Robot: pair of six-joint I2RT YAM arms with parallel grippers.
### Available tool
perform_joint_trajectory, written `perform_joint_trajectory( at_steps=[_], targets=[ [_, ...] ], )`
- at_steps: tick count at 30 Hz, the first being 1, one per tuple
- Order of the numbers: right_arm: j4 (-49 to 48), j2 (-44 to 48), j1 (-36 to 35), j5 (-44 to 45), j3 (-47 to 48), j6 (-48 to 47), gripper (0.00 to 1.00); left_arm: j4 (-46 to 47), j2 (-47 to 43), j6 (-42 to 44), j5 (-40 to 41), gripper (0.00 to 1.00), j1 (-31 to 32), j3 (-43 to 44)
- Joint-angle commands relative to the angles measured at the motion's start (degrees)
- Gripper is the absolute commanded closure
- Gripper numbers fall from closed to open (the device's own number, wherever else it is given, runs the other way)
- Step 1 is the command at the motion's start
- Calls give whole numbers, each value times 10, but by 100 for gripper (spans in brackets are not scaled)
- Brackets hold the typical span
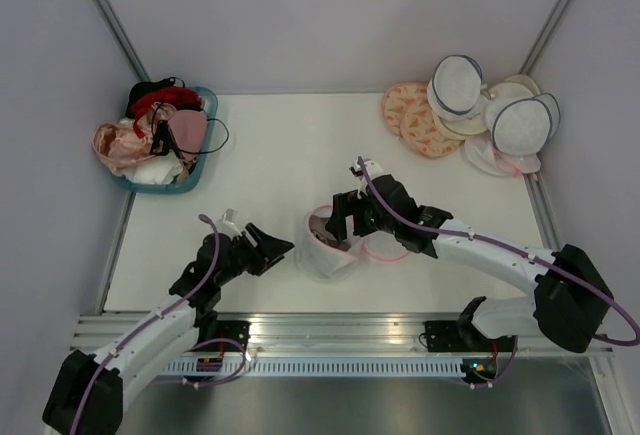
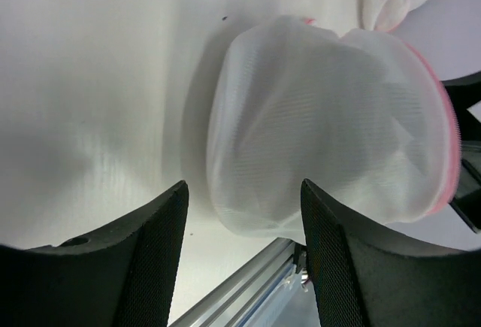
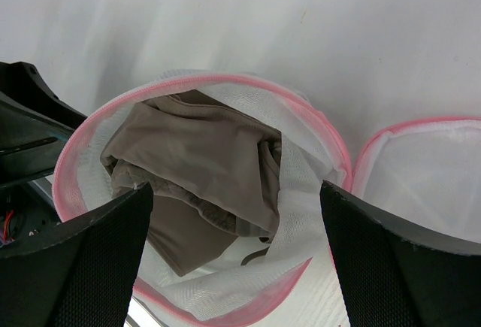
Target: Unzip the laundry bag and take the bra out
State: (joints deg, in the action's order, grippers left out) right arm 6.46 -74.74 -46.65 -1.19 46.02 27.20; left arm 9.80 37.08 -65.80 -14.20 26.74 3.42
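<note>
We see left gripper (image 2: 242, 188) jaws apart, gripping nothing; laundry bag (image 2: 323, 116) mesh dome just ahead of its fingertips, contact unclear. Right gripper (image 3: 233, 192) spread wide, empty, poised over unzipped bag mouth; taupe bra (image 3: 203, 154) crumpled inside, below between fingers.

Both arms are the same build: the left arm (image 1: 150, 333) and right arm (image 1: 495, 252) are each white tube links with chunky black joint housings, plus a lilac cable (image 1: 212, 255) strung loosely along the outside. The left end effector (image 1: 274, 245) and right end effector (image 1: 345, 223) are all black. Up close, the fingers (image 2: 154, 259) are broad curved paddles with a fine dimpled grip texture.
</note>
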Motion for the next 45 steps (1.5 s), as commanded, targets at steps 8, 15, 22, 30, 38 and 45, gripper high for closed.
perform_joint_trajectory(
  at_steps=[8,15,22,30,38,45],
  targets=[
    [-23,-7,-2,-1,10,3,4,136,156,-57,6,34,42,-46],
    [-30,-8,-2,-8,7,7,5,275,320,-93,18,38,90,-3],
    [-24,4,-2,-21,2,4,7,378,399,-106,12,94,95,-2],
    [-23,1,-28,-43,7,-8,9,335,375,-87,22,98,95,19],
    [-19,-63,-73,-6,49,-8,13,327,368,-82,11,98,95,32],
    [-5,-86,-86,50,76,-6,27,300,331,-73,16,98,95,26]
  ],
)
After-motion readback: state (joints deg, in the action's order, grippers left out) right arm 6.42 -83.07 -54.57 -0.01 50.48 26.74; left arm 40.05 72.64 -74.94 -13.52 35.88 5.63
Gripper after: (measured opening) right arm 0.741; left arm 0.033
